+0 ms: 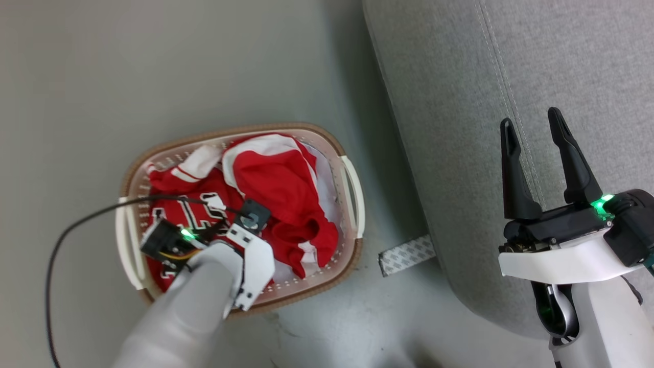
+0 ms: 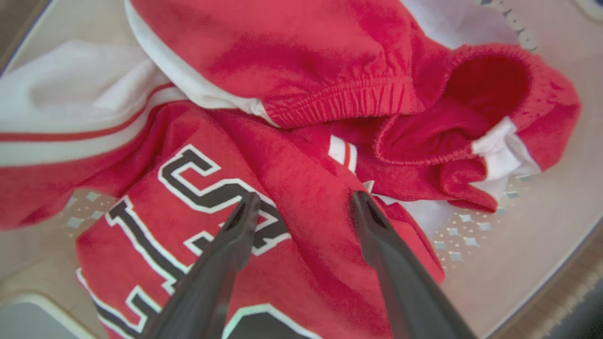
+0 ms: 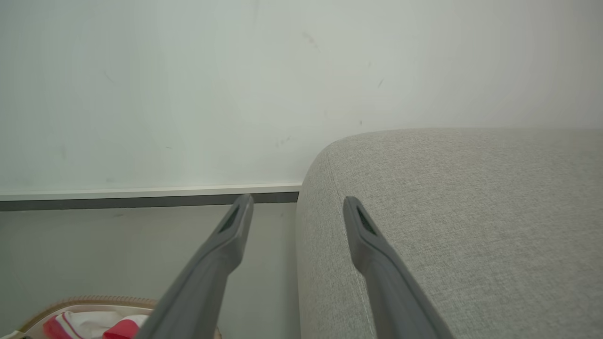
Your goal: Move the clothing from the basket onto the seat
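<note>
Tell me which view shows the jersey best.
The left wrist view: the jersey lies close up, lettering sharp, under the open left gripper. In the head view the left arm hides part. Right wrist view: a red-and-white scrap, garment unclear.

We took this for a plain indoor room got up as a home corner, more likely a test space than a lived-in house. A soft grey seat (image 1: pixel 460 102) and a laundry basket (image 1: pixel 356 194) of clothing (image 1: pixel 276 179) gave the domestic note. Against that we logged a smooth grey-green floor (image 1: pixel 76 76), a plain pale wall (image 3: pixel 188 94) with a thin skirting (image 3: pixel 141 191), and a strip of patterned tape (image 1: pixel 406 254) on the floor beside the seat.
</note>
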Controlling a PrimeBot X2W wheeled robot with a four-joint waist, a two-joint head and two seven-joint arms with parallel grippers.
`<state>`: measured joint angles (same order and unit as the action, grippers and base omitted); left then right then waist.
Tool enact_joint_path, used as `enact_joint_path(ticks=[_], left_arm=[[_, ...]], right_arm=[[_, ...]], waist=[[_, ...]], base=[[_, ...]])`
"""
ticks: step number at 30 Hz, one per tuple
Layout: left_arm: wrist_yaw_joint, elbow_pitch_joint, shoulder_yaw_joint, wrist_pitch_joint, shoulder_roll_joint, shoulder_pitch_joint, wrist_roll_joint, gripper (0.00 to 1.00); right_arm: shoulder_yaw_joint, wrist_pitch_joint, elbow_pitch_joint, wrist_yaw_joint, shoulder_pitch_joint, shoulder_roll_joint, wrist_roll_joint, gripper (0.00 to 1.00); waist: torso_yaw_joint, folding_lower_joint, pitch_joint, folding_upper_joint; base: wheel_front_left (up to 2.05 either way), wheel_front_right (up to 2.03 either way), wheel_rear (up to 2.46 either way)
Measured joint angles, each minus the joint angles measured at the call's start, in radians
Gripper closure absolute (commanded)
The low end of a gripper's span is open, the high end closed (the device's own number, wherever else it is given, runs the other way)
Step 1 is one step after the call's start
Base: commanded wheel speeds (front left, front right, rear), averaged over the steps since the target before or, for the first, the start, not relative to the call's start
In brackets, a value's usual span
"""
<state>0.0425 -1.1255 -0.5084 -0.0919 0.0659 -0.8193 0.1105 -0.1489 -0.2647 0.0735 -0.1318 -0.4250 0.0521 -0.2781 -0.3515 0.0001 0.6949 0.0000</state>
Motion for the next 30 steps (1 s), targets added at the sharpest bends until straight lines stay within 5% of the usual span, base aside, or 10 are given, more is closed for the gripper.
enact_joint_path(ticks=[7, 16, 17, 18, 19, 30], left_arm=[[0.064, -0.060, -0.039, -0.040, 0.046, -0.073, 0.049, 0.00], [0.068, -0.105, -0.060, -0.052, 0.068, -0.126, 0.053, 0.00], [0.061, -0.108, -0.062, -0.053, 0.067, -0.130, 0.053, 0.51], [0.059, -0.112, -0.064, -0.056, 0.066, -0.132, 0.053, 0.87], [0.054, -0.114, -0.065, -0.055, 0.064, -0.134, 0.053, 1.00], [0.029, -0.109, -0.040, 0.045, -0.003, -0.109, -0.043, 1.00]], right_arm=[[-0.017, 0.000, -0.018, 0.000, -0.005, 0.000, -0.028, 0.00], [-0.025, 0.000, -0.018, 0.000, -0.007, 0.000, -0.031, 0.00], [-0.025, 0.000, -0.018, 0.000, -0.009, 0.000, -0.031, 0.00], [-0.025, 0.000, -0.018, 0.000, -0.012, 0.000, -0.030, 0.00], [-0.025, 0.000, -0.018, 0.000, -0.016, 0.000, -0.030, 0.00], [0.012, 0.000, 0.015, 0.000, 0.017, -0.001, 0.005, 0.00]], waist=[[-0.041, 0.0000, 0.056, 0.0000], [-0.047, -0.0001, 0.098, 0.0000], [-0.047, -0.0001, 0.104, 0.0000], [-0.047, -0.0001, 0.108, 0.0000], [-0.046, 0.0000, 0.112, 0.0000], [-0.003, -0.0001, 0.032, 0.0000]], base=[[0.00, 0.00, 0.00], [0.00, 0.00, 0.00], [0.00, 0.00, 0.00], [0.00, 0.00, 0.00], [0.00, 0.00, 0.00], [0.00, 0.00, 0.00]])
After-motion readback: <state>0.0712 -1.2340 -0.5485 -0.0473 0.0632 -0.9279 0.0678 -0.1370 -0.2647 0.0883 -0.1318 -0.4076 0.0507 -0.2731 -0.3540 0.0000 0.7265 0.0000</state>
